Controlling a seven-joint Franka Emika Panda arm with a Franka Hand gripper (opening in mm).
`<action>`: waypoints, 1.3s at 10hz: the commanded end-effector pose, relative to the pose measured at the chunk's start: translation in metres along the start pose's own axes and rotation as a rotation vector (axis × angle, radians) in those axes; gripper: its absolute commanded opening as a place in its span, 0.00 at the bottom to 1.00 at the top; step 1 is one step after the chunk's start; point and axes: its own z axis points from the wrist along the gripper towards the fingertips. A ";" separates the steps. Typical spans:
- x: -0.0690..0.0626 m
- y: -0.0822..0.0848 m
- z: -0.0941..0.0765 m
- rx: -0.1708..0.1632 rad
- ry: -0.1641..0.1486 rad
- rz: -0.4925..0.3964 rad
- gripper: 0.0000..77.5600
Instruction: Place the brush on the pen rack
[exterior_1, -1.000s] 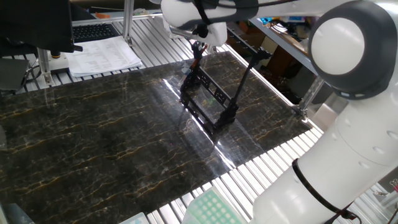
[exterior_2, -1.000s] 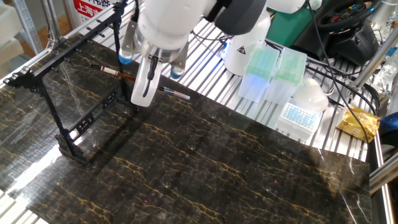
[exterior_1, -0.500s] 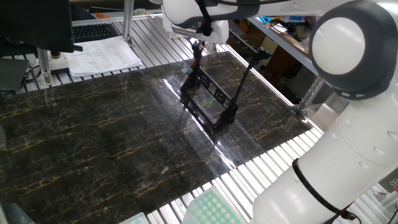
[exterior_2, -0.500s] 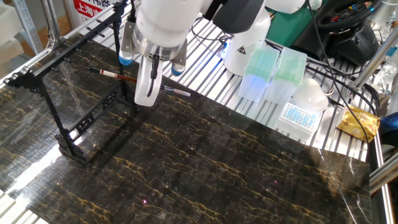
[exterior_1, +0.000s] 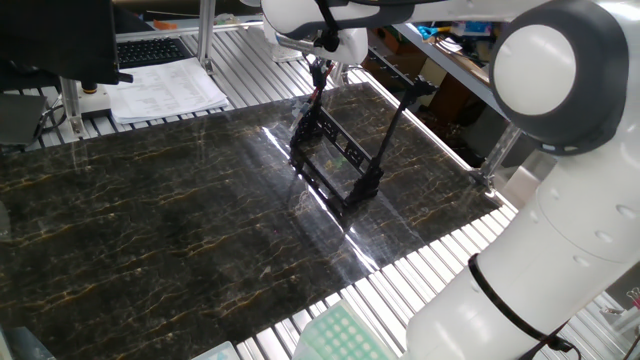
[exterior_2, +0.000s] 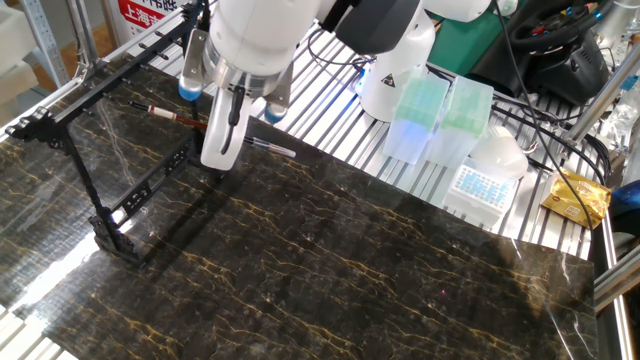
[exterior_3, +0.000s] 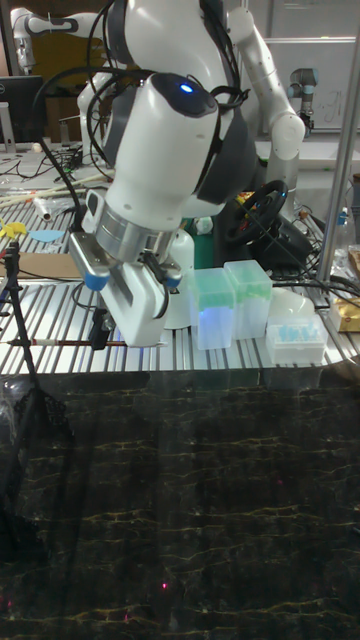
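A dark marbled surface (exterior_2: 400, 270) with gold veining filled most of each view, resting on a ribbed metal bench. Over its far left part a large white robot arm (exterior_2: 260, 40) reached down, its white casing dominating the tall fixed view. Under the arm stood the pen rack (exterior_2: 110, 170), a black open frame of thin bars with slanted upright arms, set on the marbled surface near its edge. To the right, off the marbled area, sat pale green and white tip boxes (exterior_2: 425, 115) with a white box of small tubes beside them. At the end of the arm the pincer (exterior_2: 222, 125) was clenched on the brush (exterior_2: 185, 120), gripping it around the middle of its length. The brush was held roughly level in the air, above the surface and beside one of the rack's upright arms; whether it touched the rack could not be told. In the tall fixed view the brush (exterior_3: 55, 343) stretched leftward from the pincer (exterior_3: 100, 330) toward a rack upright (exterior_3: 25, 340).
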 end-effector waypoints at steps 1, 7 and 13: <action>0.000 0.001 -0.001 0.008 -0.009 -0.002 0.01; 0.001 0.007 0.005 0.027 -0.029 0.013 0.01; 0.004 0.006 -0.002 0.071 -0.032 0.041 0.01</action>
